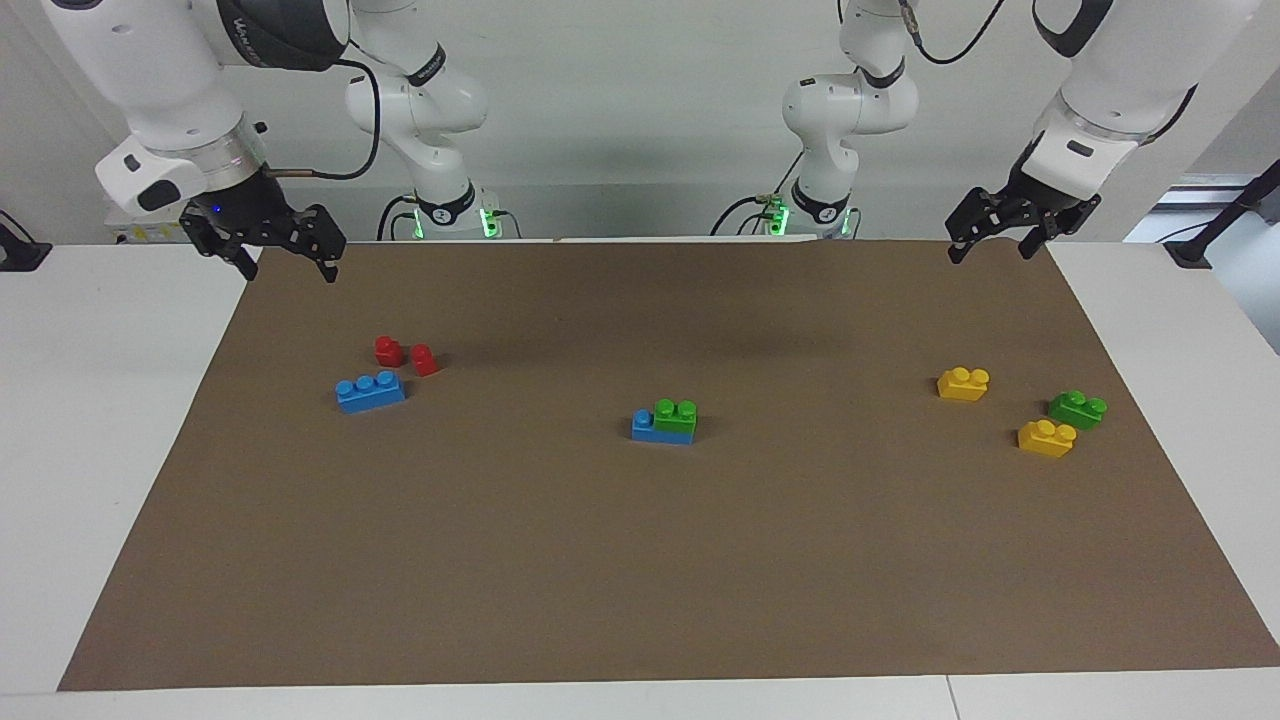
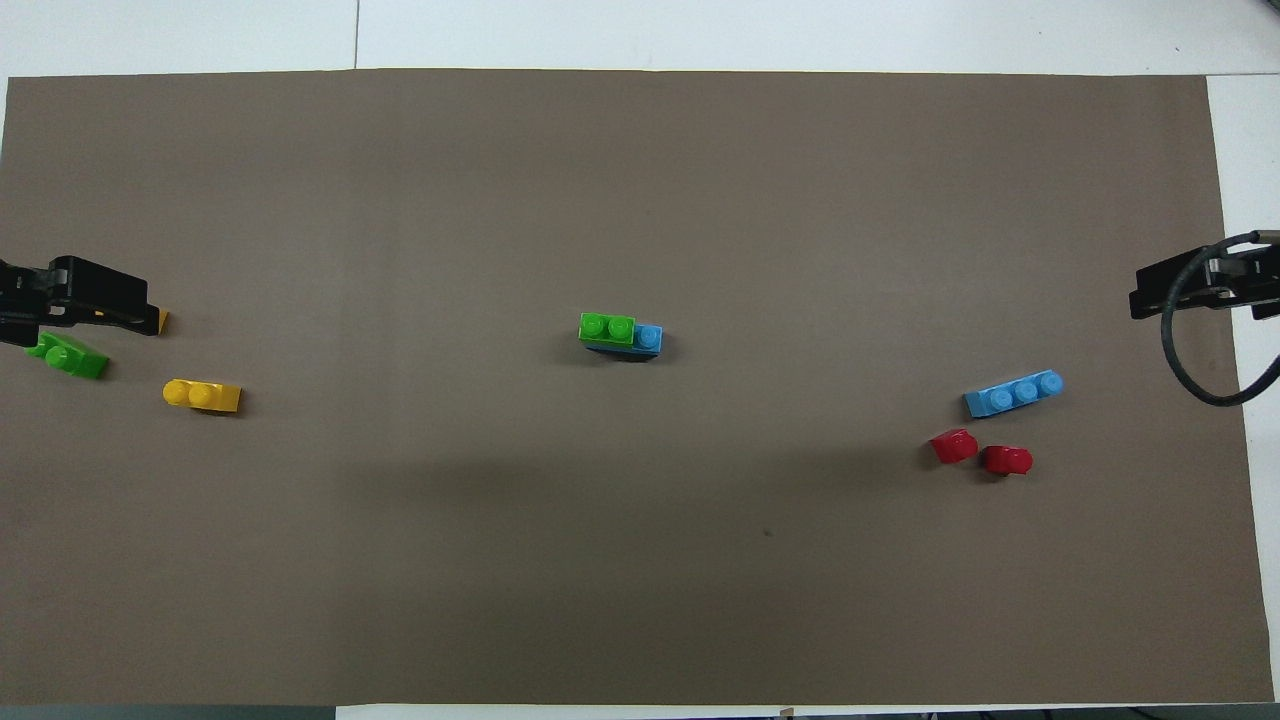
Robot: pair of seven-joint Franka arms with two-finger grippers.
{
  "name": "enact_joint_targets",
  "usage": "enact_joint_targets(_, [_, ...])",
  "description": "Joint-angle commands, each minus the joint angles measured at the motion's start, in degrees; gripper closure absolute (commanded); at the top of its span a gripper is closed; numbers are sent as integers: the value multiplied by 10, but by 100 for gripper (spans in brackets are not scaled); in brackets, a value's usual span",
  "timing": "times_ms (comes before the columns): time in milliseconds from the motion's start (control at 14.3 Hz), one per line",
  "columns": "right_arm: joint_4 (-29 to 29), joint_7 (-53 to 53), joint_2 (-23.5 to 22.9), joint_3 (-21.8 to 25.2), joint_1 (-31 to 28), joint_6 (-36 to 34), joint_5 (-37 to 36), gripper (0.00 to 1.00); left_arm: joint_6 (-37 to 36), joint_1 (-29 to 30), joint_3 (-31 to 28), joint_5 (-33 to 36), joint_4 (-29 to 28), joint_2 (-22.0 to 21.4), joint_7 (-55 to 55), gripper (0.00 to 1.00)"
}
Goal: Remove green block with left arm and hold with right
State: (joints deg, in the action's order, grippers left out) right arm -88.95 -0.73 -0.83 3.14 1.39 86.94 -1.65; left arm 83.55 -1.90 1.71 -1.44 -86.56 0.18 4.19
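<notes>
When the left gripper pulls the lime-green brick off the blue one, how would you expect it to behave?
The lime-green two-stud plastic brick looks rigid and probably light. Sitting pressed on the blue three-stud brick, it may lift that brick too unless held. Its glossy sides might slip.

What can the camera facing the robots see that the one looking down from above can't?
Only the facing view shows much of the arms and a second yellow brick, which the left gripper mostly covers from above. Both views show most of the brown mat's outline. Both show the green block on a blue brick, and both grippers raised.
</notes>
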Motion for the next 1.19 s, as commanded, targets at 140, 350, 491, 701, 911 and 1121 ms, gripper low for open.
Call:
enact_joint_targets(140, [-19, 2, 13, -2, 10, 15, -1, 0, -7, -1, -3, 6, -9, -14, -1, 0])
enact_joint_targets(350, [-18, 8, 13, -2, 10, 15, -1, 0, -7, 3, -5, 6, -15, -17, -1, 0])
enact_joint_targets(491, [-18, 8, 12, -2, 10, 17, -1, 0, -6, 2, -5, 6, -15, -17, 0, 0])
enact_joint_targets(701, [-19, 8, 13, -2, 10, 12, -1, 0, -7, 2, -4, 6, -15, -18, 0, 0])
enact_joint_targets(911, [-20, -1, 13, -2, 11, 18, -1, 0, -5, -1, -4, 6, -15, -17, 0, 0])
enact_joint_targets(1121, [-56, -127, 24, -2, 19, 72, 11, 0, -7, 2, -5, 6, -16, -18, 0, 0])
